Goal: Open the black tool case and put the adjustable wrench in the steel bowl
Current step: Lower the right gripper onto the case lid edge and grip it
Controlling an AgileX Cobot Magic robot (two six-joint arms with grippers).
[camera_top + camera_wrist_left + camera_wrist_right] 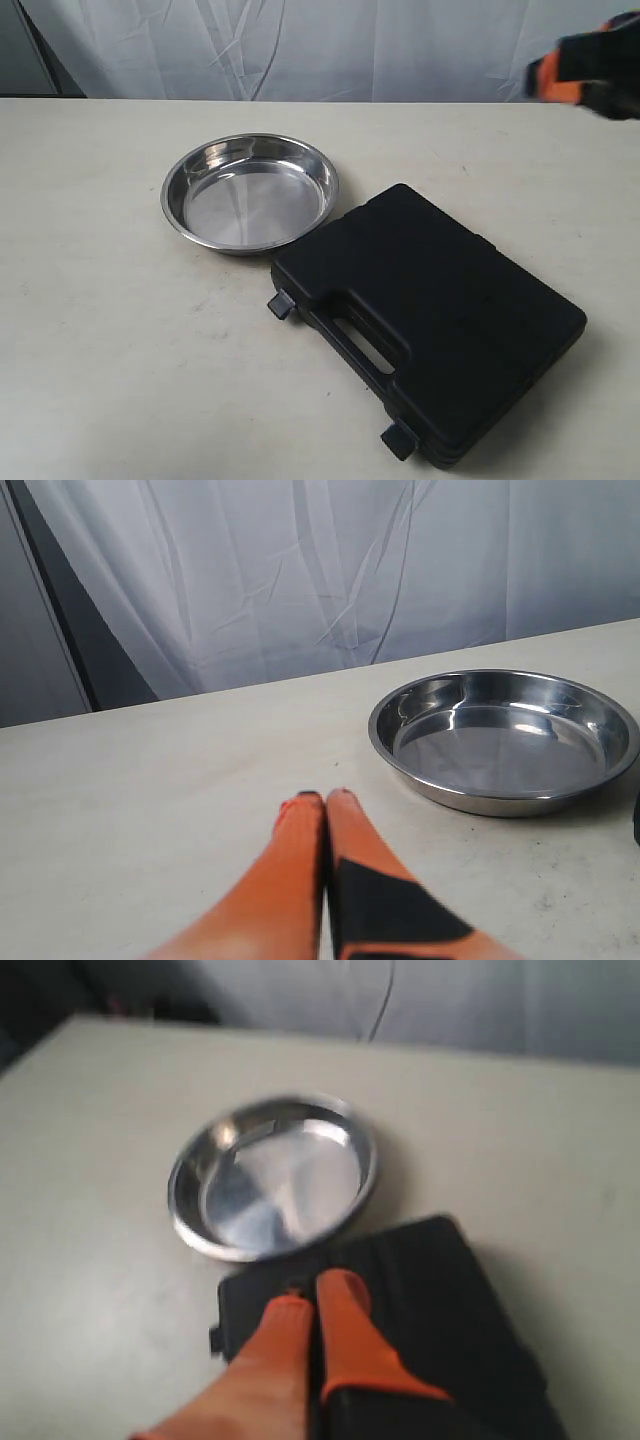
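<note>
Left pincer (325, 798) and right pincer (318, 1285) were seen shut, empty, and the closed case (430, 320) just beside the bowl (250, 192) risked being shoved into it by clumsy prodding at a latch (281, 304).

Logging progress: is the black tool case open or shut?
Shut. The black tool case lies flat, lid down on its base, no tools showing. Whether its latches are fastened: cannot tell.

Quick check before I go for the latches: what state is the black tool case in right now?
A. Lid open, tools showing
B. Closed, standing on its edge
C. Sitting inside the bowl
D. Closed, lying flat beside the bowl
D: in the exterior view the black tool case lies flat on the table with its lid shut, beside the empty steel bowl.
</note>
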